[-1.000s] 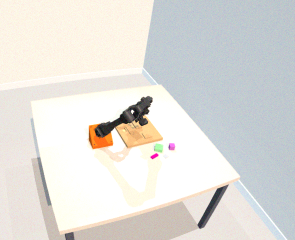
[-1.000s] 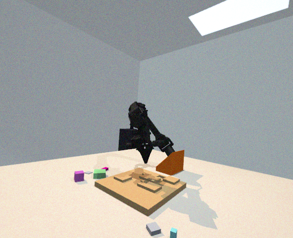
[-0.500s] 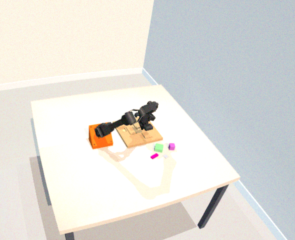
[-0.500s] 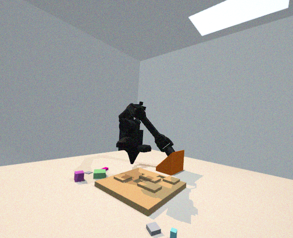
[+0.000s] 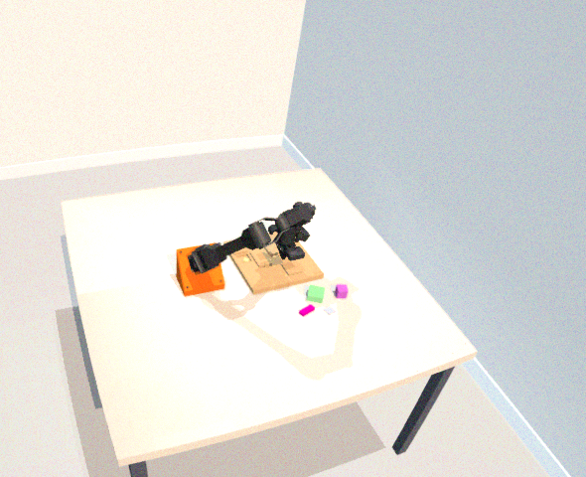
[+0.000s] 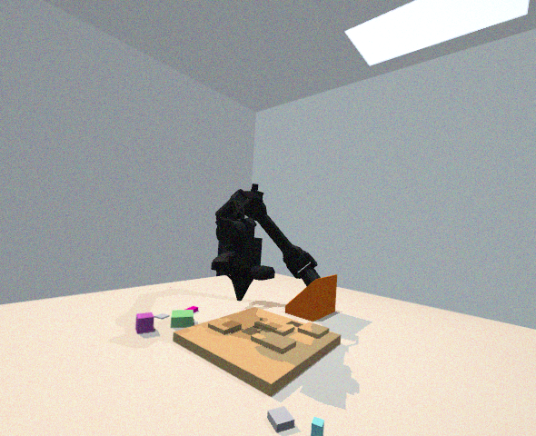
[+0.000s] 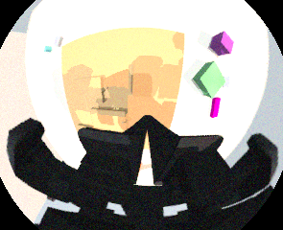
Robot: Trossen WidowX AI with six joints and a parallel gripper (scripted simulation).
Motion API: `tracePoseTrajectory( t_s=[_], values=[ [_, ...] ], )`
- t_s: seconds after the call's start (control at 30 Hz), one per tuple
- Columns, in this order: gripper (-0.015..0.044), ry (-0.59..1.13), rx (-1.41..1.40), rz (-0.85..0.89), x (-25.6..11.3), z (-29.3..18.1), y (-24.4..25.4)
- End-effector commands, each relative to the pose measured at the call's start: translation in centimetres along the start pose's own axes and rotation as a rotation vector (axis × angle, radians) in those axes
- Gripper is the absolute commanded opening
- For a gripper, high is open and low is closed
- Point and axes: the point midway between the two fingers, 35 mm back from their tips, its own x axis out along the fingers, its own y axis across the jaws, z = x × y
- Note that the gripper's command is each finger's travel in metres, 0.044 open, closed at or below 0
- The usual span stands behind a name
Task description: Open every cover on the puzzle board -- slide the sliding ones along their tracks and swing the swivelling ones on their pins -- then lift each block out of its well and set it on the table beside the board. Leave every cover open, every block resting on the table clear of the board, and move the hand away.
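The wooden puzzle board (image 5: pixel 267 283) (image 6: pixel 240 363) (image 7: pixel 165 43) bears several raised flat wooden covers, among them a front cover (image 6: pixel 273 341), a left cover (image 6: pixel 224 325) and a right cover (image 6: pixel 313 330). Shadows make it unclear how far each well is uncovered. My gripper (image 6: pixel 239 298) (image 7: pixel 147 120) is shut and empty, pointing down above the board without touching it. Off the board lie a green block (image 5: pixel 315 293) (image 6: pixel 182 318) (image 7: pixel 209 79), a purple cube (image 5: pixel 341 290) (image 6: pixel 144 322) (image 7: pixel 222 43) and a magenta bar (image 5: pixel 306 310) (image 6: pixel 193 309) (image 7: pixel 215 107).
A pale flat piece (image 5: pixel 330 310) (image 6: pixel 162 316) lies near the green block. A grey block (image 6: pixel 280 419) (image 7: pixel 58 41) and a cyan block (image 6: pixel 317 427) (image 7: pixel 48 49) lie beyond the board's opposite side. The orange base (image 5: pixel 201 282) (image 6: pixel 312 300) stands beside the board.
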Motion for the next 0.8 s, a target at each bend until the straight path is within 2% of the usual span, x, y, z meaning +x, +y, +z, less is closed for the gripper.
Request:
tracePoseTrajectory(
  t_s=[0.0, 0.77],
  values=[
    [0.0000, 0.003, 0.006, -0.004, 0.1, 0.0, -0.1],
    [0.0000, 0.003, 0.006, -0.004, 1.5, 0.1, -0.1]
  ],
)
